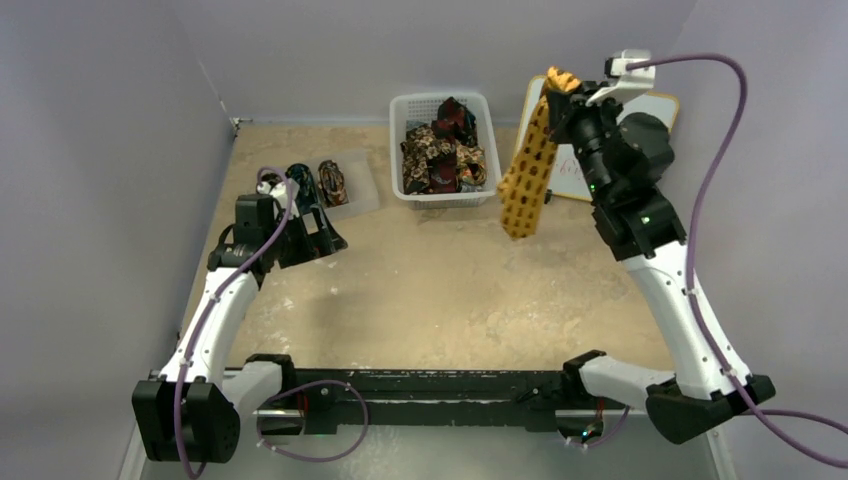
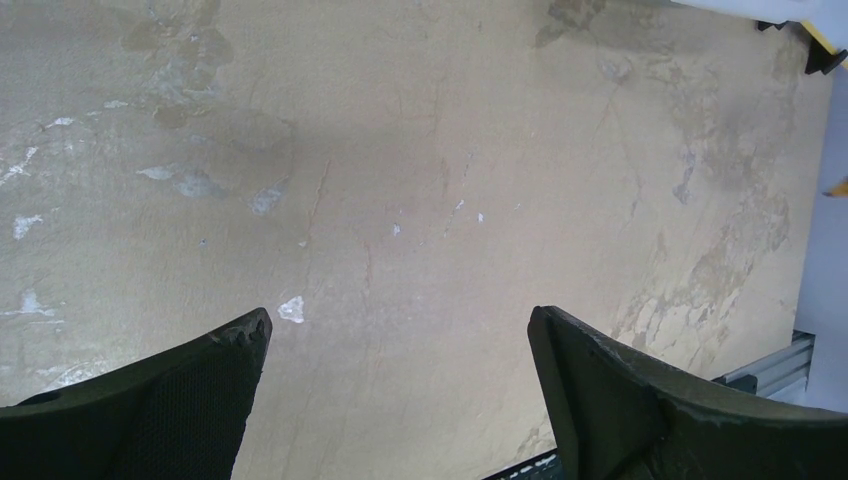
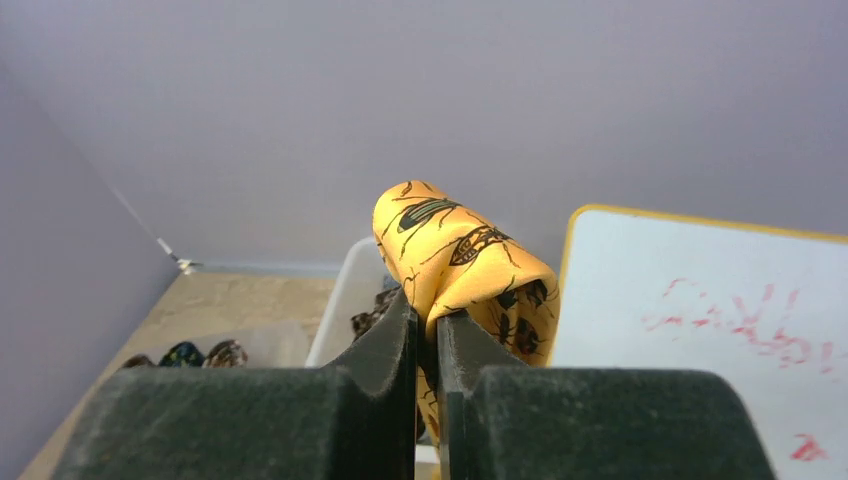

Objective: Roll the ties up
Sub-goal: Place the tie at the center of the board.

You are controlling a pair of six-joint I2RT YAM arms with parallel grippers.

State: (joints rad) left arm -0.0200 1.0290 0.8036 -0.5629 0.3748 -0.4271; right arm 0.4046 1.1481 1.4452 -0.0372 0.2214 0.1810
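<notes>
Necktie, golden-yellow with dark beetle-like print: gripped near its top end by right hand, fingers closed tight on the cloth. Showed from the right wrist camera as a rounded fold poking up above the two pressed-together fingers. Hung down from there as a long strip, clear of the worktop, with its lower end in the air just right of white basket in the overhead view. Was held high at the far right, in front of whiteboard with yellow edge and red scribbles, which leaned at the back.

Lay jumbled in the basket: more ties, dark red and brown prints. Stood left of the basket, on clear sheet: three rolled ties in a row.

Left hand: hovered low over the worktop on the left, near the rolled ties; whether touching them, could not tell. Was spread wide open, fingers well apart above bare, mottled tan surface.
</notes>
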